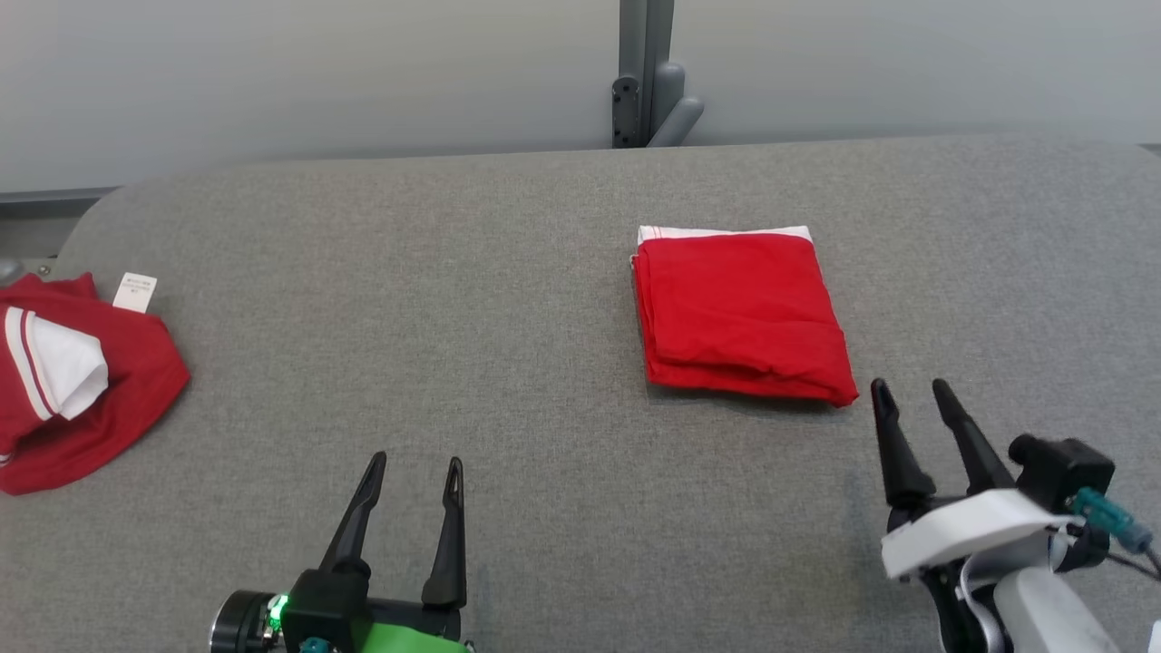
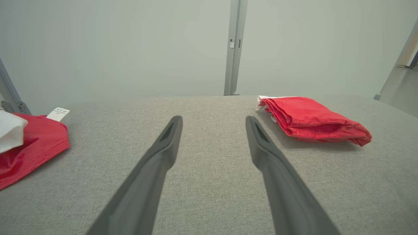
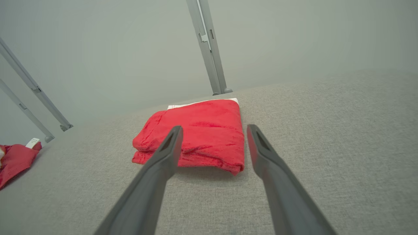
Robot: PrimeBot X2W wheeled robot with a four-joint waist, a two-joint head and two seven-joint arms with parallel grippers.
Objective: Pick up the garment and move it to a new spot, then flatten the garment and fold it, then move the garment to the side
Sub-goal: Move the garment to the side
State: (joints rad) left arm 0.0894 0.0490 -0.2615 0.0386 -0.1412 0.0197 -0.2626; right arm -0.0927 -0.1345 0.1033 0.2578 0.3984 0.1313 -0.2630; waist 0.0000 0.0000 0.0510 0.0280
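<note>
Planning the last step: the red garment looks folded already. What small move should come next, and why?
Probably ease the right gripper forward onto the near edge of the folded garment. It lies neatly folded on the grey table, not yet at the side, and the right gripper stands open and empty just short of its near right corner, nearer than the left gripper.

A crumpled red-and-white shirt [image 1: 127,390] lies far left on the grey table [image 1: 508,299], a metal post [image 1: 644,73] behind.

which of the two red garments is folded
The bright red garment by the right gripper, a neat rectangle. The darker one at the left edge lies crumpled, white sleeve showing.
</note>
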